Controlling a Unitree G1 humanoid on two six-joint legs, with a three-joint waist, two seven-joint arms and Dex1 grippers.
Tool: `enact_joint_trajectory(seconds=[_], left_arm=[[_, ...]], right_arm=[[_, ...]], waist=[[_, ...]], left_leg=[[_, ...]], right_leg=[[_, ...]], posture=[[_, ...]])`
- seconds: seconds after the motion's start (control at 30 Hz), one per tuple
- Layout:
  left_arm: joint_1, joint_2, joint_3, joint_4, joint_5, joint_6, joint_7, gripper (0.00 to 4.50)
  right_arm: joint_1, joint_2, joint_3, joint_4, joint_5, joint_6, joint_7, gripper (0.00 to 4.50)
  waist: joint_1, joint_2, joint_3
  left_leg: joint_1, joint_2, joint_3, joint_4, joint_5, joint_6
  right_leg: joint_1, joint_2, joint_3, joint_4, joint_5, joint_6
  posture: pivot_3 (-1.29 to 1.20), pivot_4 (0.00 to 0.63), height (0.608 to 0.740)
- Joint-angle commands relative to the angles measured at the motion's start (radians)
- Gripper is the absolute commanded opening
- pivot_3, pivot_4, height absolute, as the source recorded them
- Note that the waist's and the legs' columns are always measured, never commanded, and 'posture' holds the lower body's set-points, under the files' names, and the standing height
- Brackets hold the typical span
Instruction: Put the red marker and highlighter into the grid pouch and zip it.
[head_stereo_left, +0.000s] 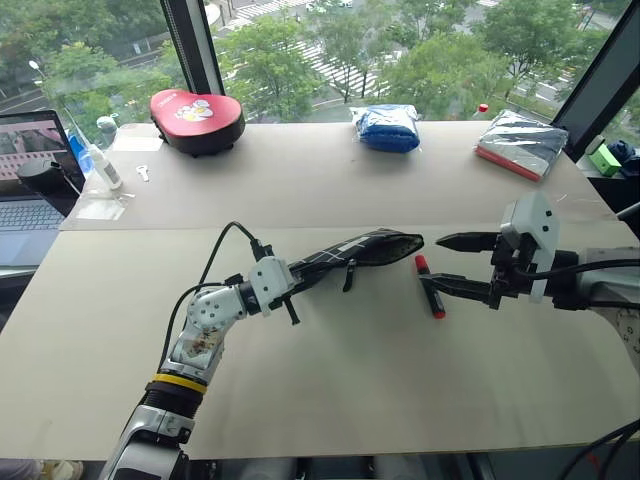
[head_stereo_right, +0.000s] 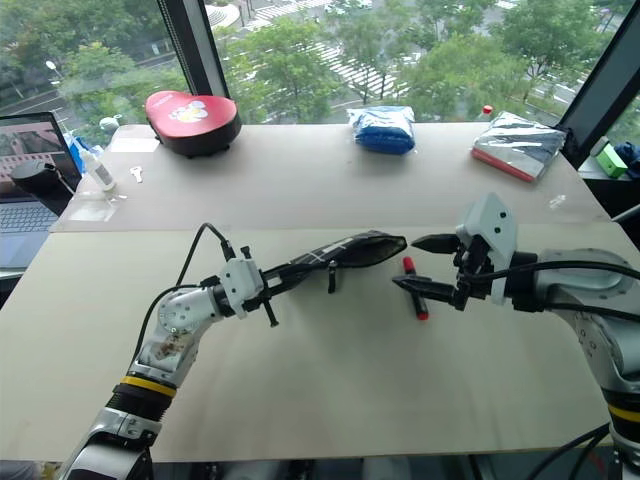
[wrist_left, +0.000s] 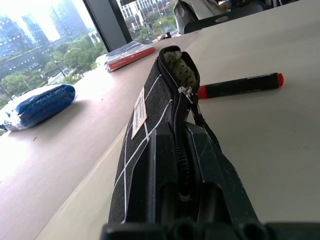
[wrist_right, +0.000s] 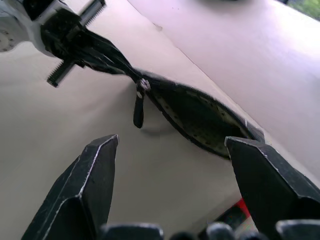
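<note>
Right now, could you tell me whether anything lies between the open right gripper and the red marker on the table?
Nothing visible does. The right gripper is open, just beside the red marker, with bare table around it. The pouch, shut in the left gripper, has its open mouth just left of the marker.

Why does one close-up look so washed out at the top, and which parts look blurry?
Left wrist view: window daylight bleaches the skyline, and the end effector's fingers blur up close. Right wrist view: the grid pouch looks soft and the fingers are dark.

Matt woven cloth grid pouch (head_stereo_left: 345, 253)
</note>
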Motion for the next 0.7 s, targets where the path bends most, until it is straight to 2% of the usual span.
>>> enact_joint_trajectory(seconds=[0.03, 0.17, 0.33, 0.7], left_arm=[[-0.006, -0.002, 0.004, -0.019, -0.001, -0.002, 0.004, 0.0], [-0.015, -0.004, 0.002, -0.011, -0.002, -0.004, -0.001, 0.0], [-0.025, -0.009, -0.001, -0.002, -0.001, -0.007, -0.004, 0.0], [-0.014, -0.016, -0.005, -0.014, -0.001, -0.005, 0.001, 0.0]], right_arm=[[-0.009, 0.047, 0.012, -0.029, -0.066, 0.123, -0.192, 3.79], [-0.035, 0.146, 0.035, -0.016, -0.078, 0.315, -0.352, 3.79], [-0.05, 0.243, 0.024, -0.003, -0.092, 0.455, -0.459, 3.79], [-0.033, 0.288, 0.138, 0.043, -0.206, 0.437, -0.52, 3.79]], waist=[[0.002, 0.0, 0.0], [0.004, 0.0, 0.0], [0.005, 0.0, 0.0], [0.0, 0.0, 0.0]], left_leg=[[0.0, 0.0, 0.0, 0.0, 0.0, 0.0], [-0.001, -0.001, 0.0, 0.0, 0.002, -0.003], [-0.001, -0.001, 0.0, 0.0, 0.002, -0.003], [-0.001, -0.001, 0.0, 0.0, 0.002, -0.003]], right_leg=[[0.0, 0.0, 0.0, 0.0, 0.0, 0.0], [-0.001, -0.001, 0.0, 0.001, 0.0, 0.0], [-0.001, -0.001, 0.0, 0.0, 0.0, 0.0], [-0.001, 0.001, -0.001, 0.001, 0.0, 0.0]], posture=[[0.0, 0.15, 0.74], [0.0, 0.15, 0.74], [0.0, 0.15, 0.74], [0.0, 0.15, 0.74]])
